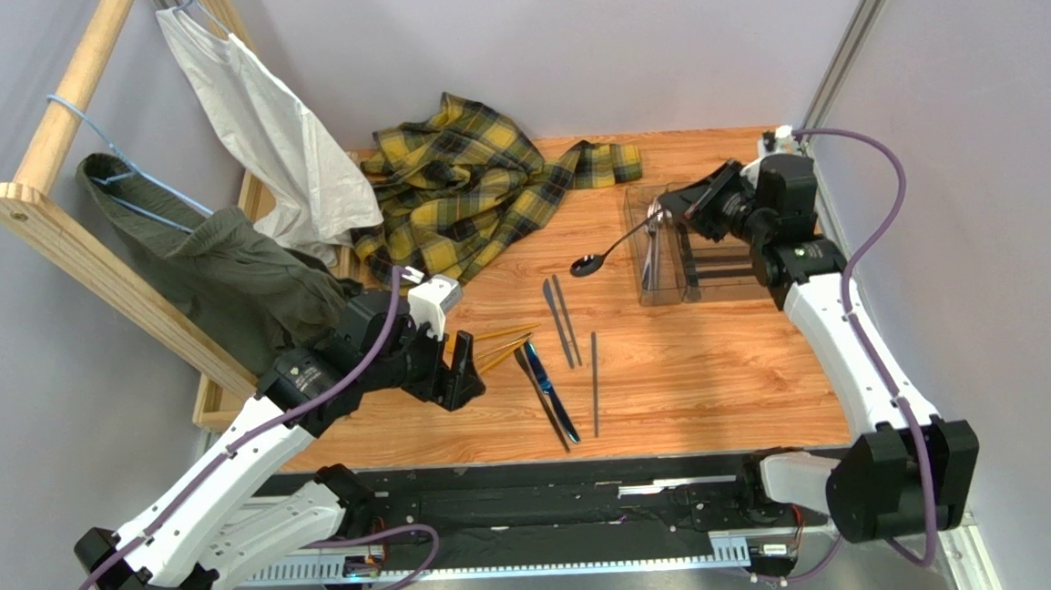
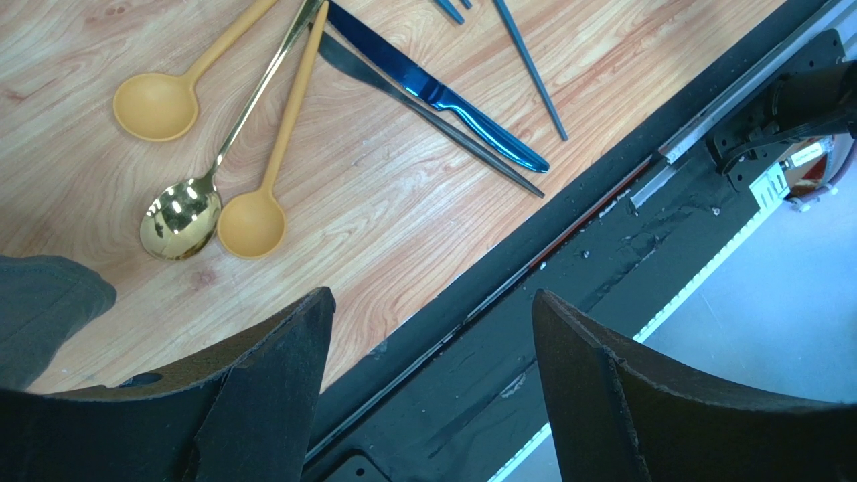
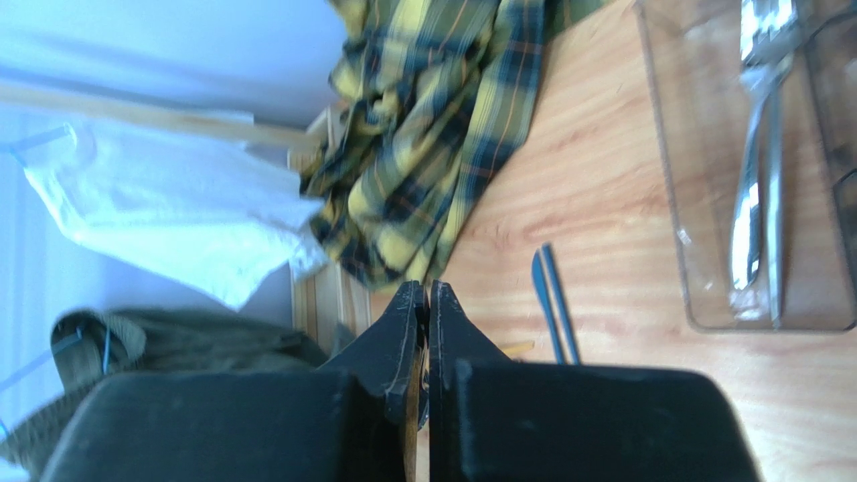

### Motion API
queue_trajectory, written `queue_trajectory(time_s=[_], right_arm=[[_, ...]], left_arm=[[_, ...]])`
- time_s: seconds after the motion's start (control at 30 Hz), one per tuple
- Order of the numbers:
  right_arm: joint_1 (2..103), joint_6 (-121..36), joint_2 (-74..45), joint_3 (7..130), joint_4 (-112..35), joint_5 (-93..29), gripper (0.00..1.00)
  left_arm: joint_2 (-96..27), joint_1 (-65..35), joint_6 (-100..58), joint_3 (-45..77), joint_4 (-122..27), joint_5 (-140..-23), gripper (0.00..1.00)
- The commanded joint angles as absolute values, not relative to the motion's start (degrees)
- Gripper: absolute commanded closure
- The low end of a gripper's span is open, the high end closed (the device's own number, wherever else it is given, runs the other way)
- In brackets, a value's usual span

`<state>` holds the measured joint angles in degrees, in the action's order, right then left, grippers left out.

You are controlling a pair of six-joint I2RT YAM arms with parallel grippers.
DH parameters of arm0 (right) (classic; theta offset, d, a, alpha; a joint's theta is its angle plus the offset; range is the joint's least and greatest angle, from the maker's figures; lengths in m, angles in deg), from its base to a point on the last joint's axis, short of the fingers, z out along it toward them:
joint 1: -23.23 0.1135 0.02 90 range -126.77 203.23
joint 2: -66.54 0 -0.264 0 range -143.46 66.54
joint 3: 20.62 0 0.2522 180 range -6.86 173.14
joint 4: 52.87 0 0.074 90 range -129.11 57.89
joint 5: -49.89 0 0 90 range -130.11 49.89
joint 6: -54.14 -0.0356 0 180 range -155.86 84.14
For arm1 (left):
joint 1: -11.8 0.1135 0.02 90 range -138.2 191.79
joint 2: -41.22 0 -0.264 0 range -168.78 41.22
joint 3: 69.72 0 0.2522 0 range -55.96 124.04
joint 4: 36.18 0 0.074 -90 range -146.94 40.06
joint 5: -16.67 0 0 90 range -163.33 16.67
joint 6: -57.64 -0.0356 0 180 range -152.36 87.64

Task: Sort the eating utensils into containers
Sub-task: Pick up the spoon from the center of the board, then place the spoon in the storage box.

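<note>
My right gripper [image 1: 673, 210] is shut on the handle of a dark spoon [image 1: 584, 266], whose bowl hangs out to the left of the clear tray [image 1: 664, 287]. In the right wrist view the fingertips [image 3: 410, 297] are pressed together, and a silver fork [image 3: 754, 201] lies in the tray [image 3: 694, 241]. My left gripper [image 1: 465, 378] stands open and empty beside the gold spoons [image 1: 500, 341]. Its wrist view shows two yellow spoons [image 2: 156, 100], a shiny gold spoon [image 2: 181, 221], a blue knife [image 2: 443, 95], a dark knife [image 2: 433, 112] and a grey stick [image 2: 533, 70] on the wood.
A yellow plaid shirt [image 1: 470, 189] lies at the back. At the left, a wooden rack [image 1: 76, 241] carries a white garment [image 1: 275, 133] and a green one [image 1: 228, 272]. A black rail [image 1: 543, 492] runs along the table's near edge.
</note>
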<state>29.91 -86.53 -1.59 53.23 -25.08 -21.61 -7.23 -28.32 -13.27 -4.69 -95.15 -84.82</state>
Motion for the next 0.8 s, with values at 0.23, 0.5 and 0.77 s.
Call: queue_trajectory(time_s=[0.23, 0.5, 0.77], right_arm=[[14.2, -87.5, -13.2, 66.3, -25.3, -16.2, 1.00], [9.3, -89.8, -25.0, 76.0, -25.2, -16.9, 1.00], [4.6, -88.5, -35.8, 86.0, -19.4, -17.0, 1.00]], left_arm=[[-4.6, -28.4, -12.9, -5.0, -93.4, -86.6, 0.19], [-4.5, -28.4, -13.1, -4.9, -93.2, -87.5, 0.19], [-4.6, -28.4, -13.1, -5.0, -93.2, -87.5, 0.18]])
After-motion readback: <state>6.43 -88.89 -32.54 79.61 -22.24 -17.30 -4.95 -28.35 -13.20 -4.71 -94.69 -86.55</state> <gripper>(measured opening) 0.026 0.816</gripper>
